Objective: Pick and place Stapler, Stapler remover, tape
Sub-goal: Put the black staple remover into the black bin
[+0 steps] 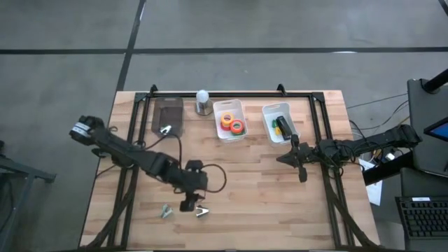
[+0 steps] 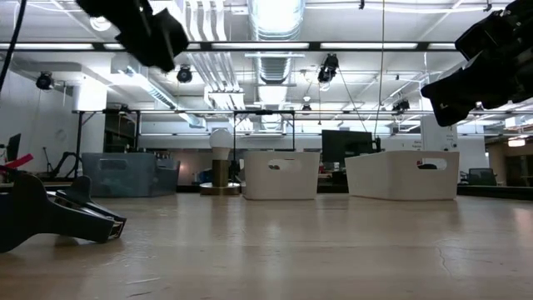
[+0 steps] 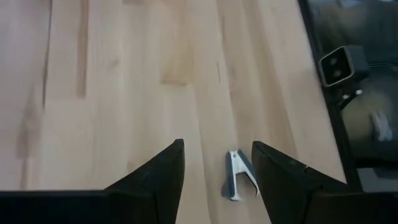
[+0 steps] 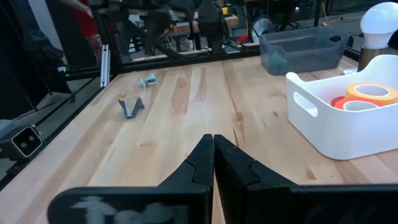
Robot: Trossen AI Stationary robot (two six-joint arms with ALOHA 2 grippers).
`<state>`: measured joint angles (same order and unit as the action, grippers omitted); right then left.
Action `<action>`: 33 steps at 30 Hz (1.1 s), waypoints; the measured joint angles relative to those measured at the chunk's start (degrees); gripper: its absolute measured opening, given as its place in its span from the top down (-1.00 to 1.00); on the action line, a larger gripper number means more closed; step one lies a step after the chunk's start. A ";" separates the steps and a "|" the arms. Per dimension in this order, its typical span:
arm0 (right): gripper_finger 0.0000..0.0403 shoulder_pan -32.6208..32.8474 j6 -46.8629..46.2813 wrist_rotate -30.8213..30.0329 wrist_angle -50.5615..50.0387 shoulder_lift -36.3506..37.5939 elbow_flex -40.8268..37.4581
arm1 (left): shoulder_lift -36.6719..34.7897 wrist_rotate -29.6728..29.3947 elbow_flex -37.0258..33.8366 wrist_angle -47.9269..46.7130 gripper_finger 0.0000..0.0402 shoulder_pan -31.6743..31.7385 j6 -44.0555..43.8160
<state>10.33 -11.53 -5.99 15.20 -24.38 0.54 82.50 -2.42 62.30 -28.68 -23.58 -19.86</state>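
Hovering w/ fingers spread, left gripper [image 1: 187, 205] sits over a staple remover [image 3: 238, 177] near table's front edge. Right gripper [image 1: 302, 171], fingers pressed together & empty, hangs beside stapler bin [image 1: 278, 124]; tape rolls [image 1: 232, 124] in middle bin [image 1: 229, 119]

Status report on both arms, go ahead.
Left gripper open over a staple remover. Right gripper shut, idle. Second remover loose. Nothing blocking.

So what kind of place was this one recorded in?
Probably an indoor lab or workshop: exposed ceiling ducts and strip lights overhead, computer monitors behind the wooden table, and a bare concrete floor around it.
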 joint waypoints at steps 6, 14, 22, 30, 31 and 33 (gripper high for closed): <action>0.96 0.01 0.00 -0.01 0.02 -0.09 0.00 | 0.11 -0.52 -3.92 1.26 0.06 -1.43 -4.69; 0.96 0.00 0.00 -0.01 0.02 -0.09 0.00 | 0.37 0.04 -9.54 1.81 0.06 -1.91 -10.04; 0.96 0.02 0.00 -0.01 0.02 -0.09 0.00 | 0.56 2.58 -16.74 16.01 0.06 -2.96 -14.44; 0.96 0.00 0.00 -0.01 0.02 -0.09 0.00 | 2.72 2.84 -21.21 24.46 0.06 -4.86 -17.22; 0.96 0.02 0.00 -0.01 0.02 -0.09 0.00 | 3.28 2.85 -21.44 25.88 0.06 -5.04 -17.31; 0.96 0.01 0.00 0.00 0.02 -0.09 0.00 | 4.38 2.87 -21.37 28.01 0.06 -5.19 -17.31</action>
<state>10.34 -11.53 -5.99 15.22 -24.47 0.54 86.88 0.45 40.92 -0.67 -28.77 -37.17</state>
